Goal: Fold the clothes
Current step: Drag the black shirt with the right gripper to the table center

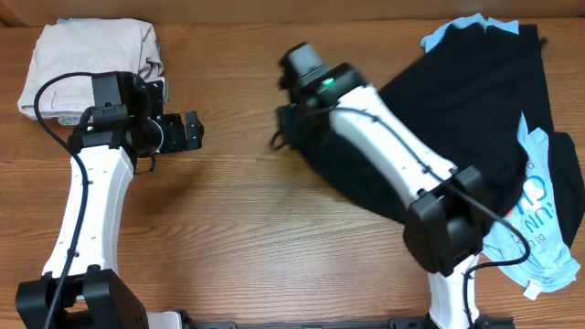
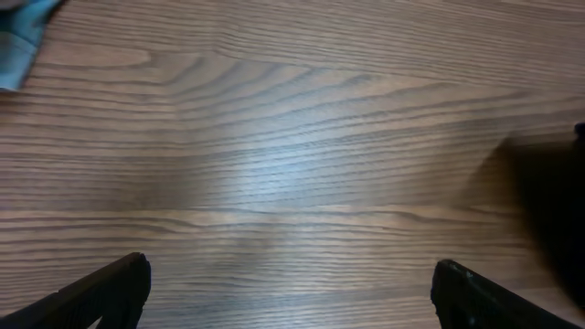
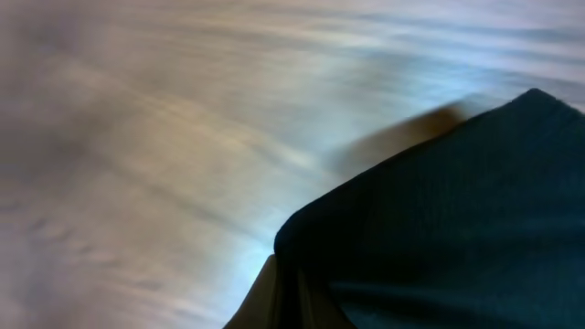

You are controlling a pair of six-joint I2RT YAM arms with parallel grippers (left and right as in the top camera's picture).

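**Now the black shirt is being brought to the middle of the table**

Probably the step in hand is the very first one: getting one garment out of the pile and onto free wood, before any fold can be made. The black T-shirt [image 1: 457, 100] lies on the right side of the table [image 1: 238, 219], stretched from the far right corner toward the centre. It partly lies over the light blue T-shirts [image 1: 539, 219], which show at its top and right edges. Its left end is gathered into a dark bunch just under the right gripper [image 1: 288, 123].

The jaws of the right gripper are pressed together. In the right wrist view the picture is blurred but the closed fingertips show at the bottom centre, and black cloth [image 3: 457, 228] fills the lower right corner close to the camera, so it seems that the gripper pinches an edge of this shirt.

The left gripper [image 1: 194, 128] is well apart from the clothes, above bare wood near the beige trousers [image 1: 87, 64]. Its jaws are spread fully wide and they hold nothing; the left wrist view [image 2: 291, 283] shows only wood grain between them.

The next move, I judge, calls for laying the shirt flat on the open middle, free from the blue ones. Then the empty left gripper must take a second edge so the cloth can be spread smooth.
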